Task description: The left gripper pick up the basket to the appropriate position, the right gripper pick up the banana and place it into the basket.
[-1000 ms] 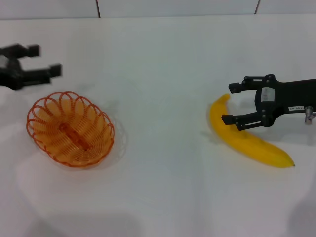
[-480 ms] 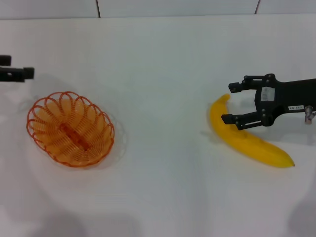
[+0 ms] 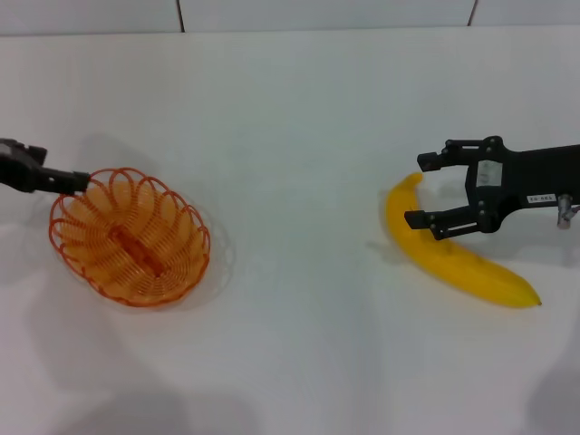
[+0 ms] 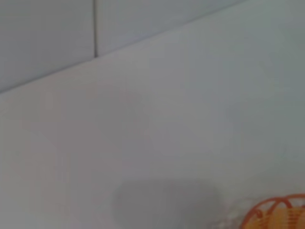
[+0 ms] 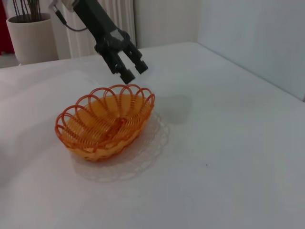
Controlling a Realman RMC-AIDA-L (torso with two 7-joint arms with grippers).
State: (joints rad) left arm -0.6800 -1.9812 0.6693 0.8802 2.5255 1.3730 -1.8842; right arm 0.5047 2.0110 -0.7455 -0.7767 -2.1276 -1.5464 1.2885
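The orange wire basket [image 3: 95, 231] sits empty on the left of the white table. My left gripper [image 3: 72, 181] comes in from the left edge and is at the basket's far left rim. In the right wrist view it [image 5: 134, 71] hangs just above the rim of the basket [image 5: 90, 138], fingers apart and empty. A sliver of the basket's rim [image 4: 276, 212] shows in the left wrist view. The yellow banana [image 3: 458, 261] lies on the right. My right gripper [image 3: 420, 192] is open, its fingers well above the banana's far-left end.
The table's back edge meets a tiled wall [image 3: 317, 14] at the far side. A white plant pot [image 5: 28, 38] and a curtain stand beyond the table in the right wrist view. Bare tabletop [image 3: 299, 236] lies between basket and banana.
My left gripper swung out toward the left edge, then came back and down to the basket's far left rim. The right gripper, the banana and the basket have not moved.
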